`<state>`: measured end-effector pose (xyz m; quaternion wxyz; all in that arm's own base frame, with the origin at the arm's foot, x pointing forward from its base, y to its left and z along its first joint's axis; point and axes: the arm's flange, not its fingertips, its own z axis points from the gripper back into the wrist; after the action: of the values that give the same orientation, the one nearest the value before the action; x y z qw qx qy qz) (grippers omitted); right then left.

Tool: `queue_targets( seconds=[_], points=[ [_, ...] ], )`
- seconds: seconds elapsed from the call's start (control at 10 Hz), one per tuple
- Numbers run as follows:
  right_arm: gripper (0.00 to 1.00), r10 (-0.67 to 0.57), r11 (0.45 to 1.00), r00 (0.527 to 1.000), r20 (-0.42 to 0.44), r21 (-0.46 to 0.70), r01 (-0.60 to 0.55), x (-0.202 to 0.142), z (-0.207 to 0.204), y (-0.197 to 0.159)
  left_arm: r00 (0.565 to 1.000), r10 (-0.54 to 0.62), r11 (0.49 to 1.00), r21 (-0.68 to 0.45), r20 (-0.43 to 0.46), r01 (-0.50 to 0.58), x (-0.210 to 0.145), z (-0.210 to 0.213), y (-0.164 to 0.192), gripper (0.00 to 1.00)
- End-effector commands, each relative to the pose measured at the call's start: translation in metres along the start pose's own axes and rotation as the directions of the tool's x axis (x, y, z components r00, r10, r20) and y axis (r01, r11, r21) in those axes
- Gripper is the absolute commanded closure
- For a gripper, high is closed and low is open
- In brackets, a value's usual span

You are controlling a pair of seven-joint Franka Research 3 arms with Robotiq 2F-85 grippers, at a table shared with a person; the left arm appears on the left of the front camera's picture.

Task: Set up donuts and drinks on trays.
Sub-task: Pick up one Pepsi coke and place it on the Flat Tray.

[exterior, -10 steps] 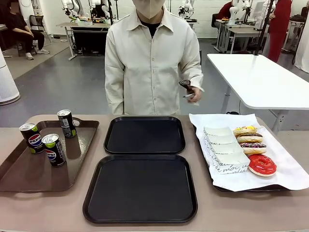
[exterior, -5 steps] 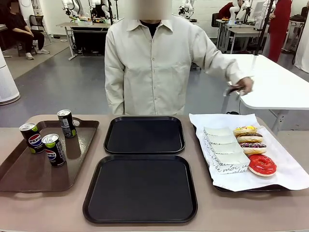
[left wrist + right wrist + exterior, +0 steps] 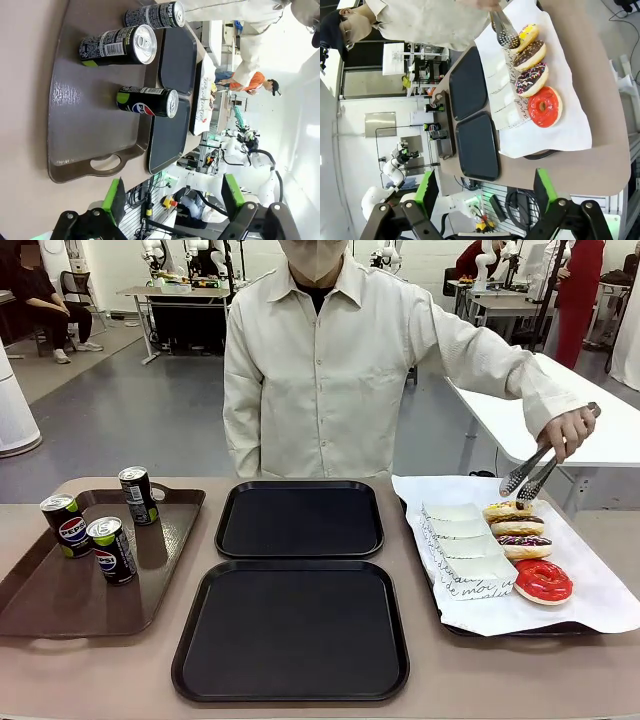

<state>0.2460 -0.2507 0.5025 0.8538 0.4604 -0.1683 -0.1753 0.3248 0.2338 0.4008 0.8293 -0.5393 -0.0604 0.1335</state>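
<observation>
Bright, even light — sharp, wide-angle wrists

Matt plastic, shiny metal, white paper
The two black trays (image 3: 299, 520) are finished in matt plastic, while a faint sheen is seen on the brown tray (image 3: 60, 610). The cans (image 3: 110, 548) are glossy dark metal with silver tops. White paper (image 3: 600, 595) is laid under the donuts (image 3: 543, 581), one glazed in glossy red; the tongs (image 3: 528, 476) are polished metal.

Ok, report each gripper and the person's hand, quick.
Left gripper: open, empty.
Right gripper: open, empty.
Person's hand: holding tongs near the donuts.
</observation>
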Motion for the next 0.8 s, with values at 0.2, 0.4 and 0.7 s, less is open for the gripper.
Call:
queue_targets(
  seconds=[0.2,0.4,0.7],
  points=[
    [0.00,0.018,1.000,1.000,0.006,0.021,-0.018,-0.0006,0.0007,0.0011,1.000,-0.006,1.000,-0.016,0.002,0.006,-0.0014,0.0013,0.0002,0.00],
    [0.00,0.018,1.000,1.000,0.006,0.021,-0.018,-0.0006,0.0007,0.0011,1.000,-0.006,1.000,-0.016,0.002,0.006,-0.0014,0.0013,0.0002,0.00],
    [0.00,0.018,1.000,1.000,0.006,0.021,-0.018,-0.0006,0.0007,0.0011,1.000,-0.006,1.000,-0.016,0.002,0.006,-0.0014,0.0013,0.0002,0.00]
  ],
)
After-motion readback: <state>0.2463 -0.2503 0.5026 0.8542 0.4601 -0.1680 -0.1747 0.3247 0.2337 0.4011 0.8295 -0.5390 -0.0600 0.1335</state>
